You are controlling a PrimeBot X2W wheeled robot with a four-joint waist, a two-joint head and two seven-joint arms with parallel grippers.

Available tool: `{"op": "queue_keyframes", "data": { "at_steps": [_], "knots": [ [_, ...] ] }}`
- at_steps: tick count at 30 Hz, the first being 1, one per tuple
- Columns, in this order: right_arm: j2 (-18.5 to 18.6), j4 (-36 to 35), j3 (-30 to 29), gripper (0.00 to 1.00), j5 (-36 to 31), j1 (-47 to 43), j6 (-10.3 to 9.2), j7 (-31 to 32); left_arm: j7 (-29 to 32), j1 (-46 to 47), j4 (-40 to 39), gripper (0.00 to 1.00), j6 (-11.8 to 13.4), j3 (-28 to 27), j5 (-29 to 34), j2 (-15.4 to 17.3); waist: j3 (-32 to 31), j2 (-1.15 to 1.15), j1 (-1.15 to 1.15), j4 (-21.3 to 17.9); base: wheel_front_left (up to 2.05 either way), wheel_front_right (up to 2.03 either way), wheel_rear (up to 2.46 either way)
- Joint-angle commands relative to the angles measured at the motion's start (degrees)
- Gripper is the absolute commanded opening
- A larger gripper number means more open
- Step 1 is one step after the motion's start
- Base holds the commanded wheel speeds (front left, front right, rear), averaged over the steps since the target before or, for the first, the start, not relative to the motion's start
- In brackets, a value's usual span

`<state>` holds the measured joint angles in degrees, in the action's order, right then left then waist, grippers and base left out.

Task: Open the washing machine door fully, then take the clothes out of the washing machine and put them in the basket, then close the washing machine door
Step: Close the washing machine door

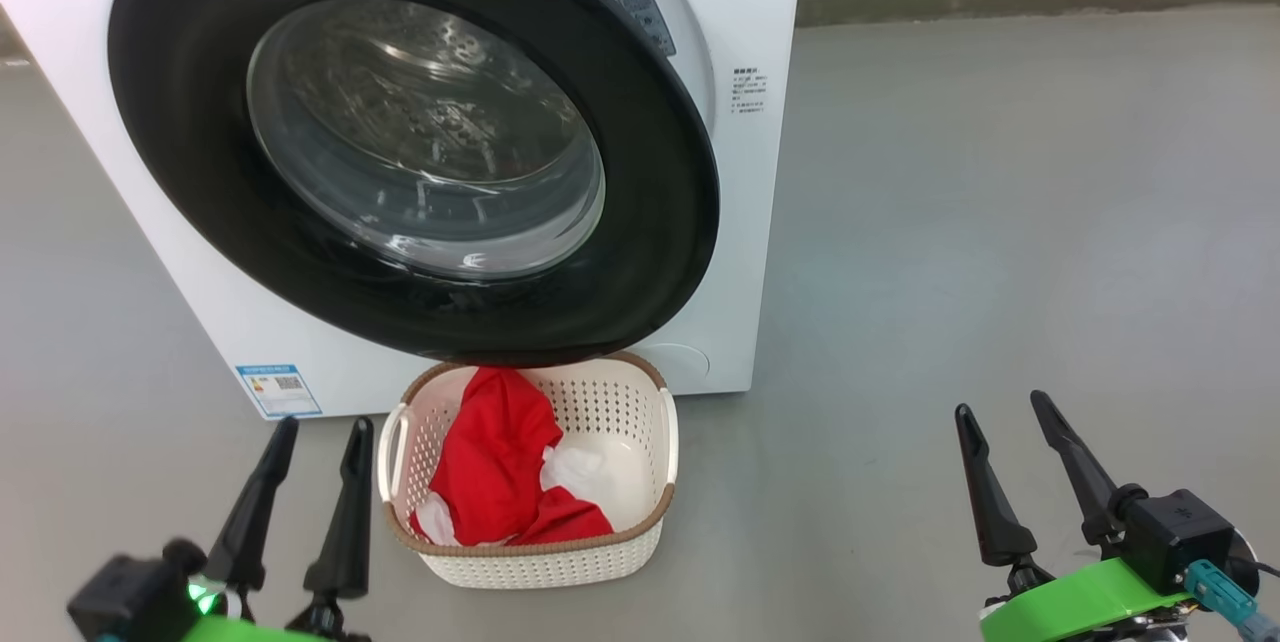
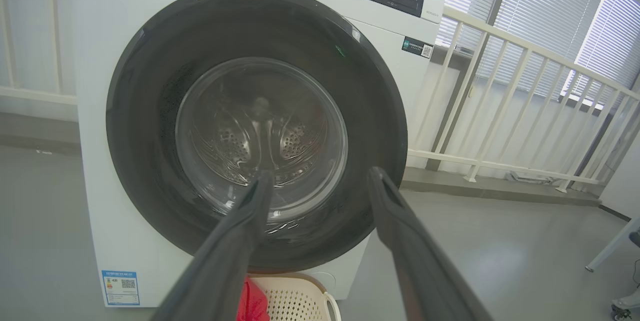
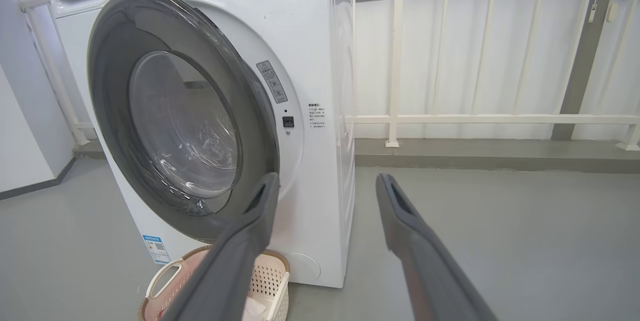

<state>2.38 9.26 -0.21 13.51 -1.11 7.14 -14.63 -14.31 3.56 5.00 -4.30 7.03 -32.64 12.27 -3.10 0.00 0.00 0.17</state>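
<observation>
Jaws gape wide, apart from the door (image 1: 170, 172) rim overhanging the basket (image 1: 540, 562).

- The washing machine (image 1: 760, 172) runs off the top and left edges of the head view.
- The door (image 1: 200, 172) covers the opening. The drum (image 2: 260, 131) shows dimly through the glass, broken up by reflections.
- The basket (image 1: 540, 562) has its far rim hidden under the door's lower edge. In both wrist views the bottom edge cuts it off and a dark finger (image 3: 235, 261) crosses it.
- The clothes (image 1: 490, 462) lie in a heap, and the number of pieces cannot be told.
- The print on the blue label (image 1: 280, 390) and the side notes (image 1: 748, 92) is too small to read.
- The left gripper (image 1: 325, 422) and right gripper (image 1: 1002, 402) are cut off at the wrist by the bottom edge.
</observation>
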Motion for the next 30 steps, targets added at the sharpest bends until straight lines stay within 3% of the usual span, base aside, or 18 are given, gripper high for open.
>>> {"op": "queue_keyframes", "data": {
  "at_steps": [1,10,18,30],
  "knots": [
    [0.5,-1.9,0.9,1.0,-0.8,0.7,0.35,-0.4,-0.7,-0.5,-3.7,1.0,0.6,-3.6,4.8,0.0,-0.5,0.0,0.0,0.0,0.0,0.0,0.0],
    [0.5,-4.5,0.1,1.0,-3.3,-0.9,0.35,-0.4,-0.7,-6.7,-7.9,1.0,1.2,-7.1,16.6,-2.8,-1.1,0.0,0.0,-0.8,0.0,0.0,0.0],
    [0.5,-6.6,-0.5,1.0,-3.2,-1.8,0.35,-0.4,-0.7,-9.7,-9.8,1.0,1.8,-9.6,20.1,-6.0,-1.0,0.0,0.0,-1.7,0.0,0.0,0.0],
    [0.5,-8.3,-0.5,1.0,-3.3,-2.4,0.35,-0.4,-0.7,-10.8,-9.4,1.0,1.0,-10.8,23.4,-7.3,-1.0,0.0,0.0,-2.2,0.0,0.0,0.0]
  ]
}}
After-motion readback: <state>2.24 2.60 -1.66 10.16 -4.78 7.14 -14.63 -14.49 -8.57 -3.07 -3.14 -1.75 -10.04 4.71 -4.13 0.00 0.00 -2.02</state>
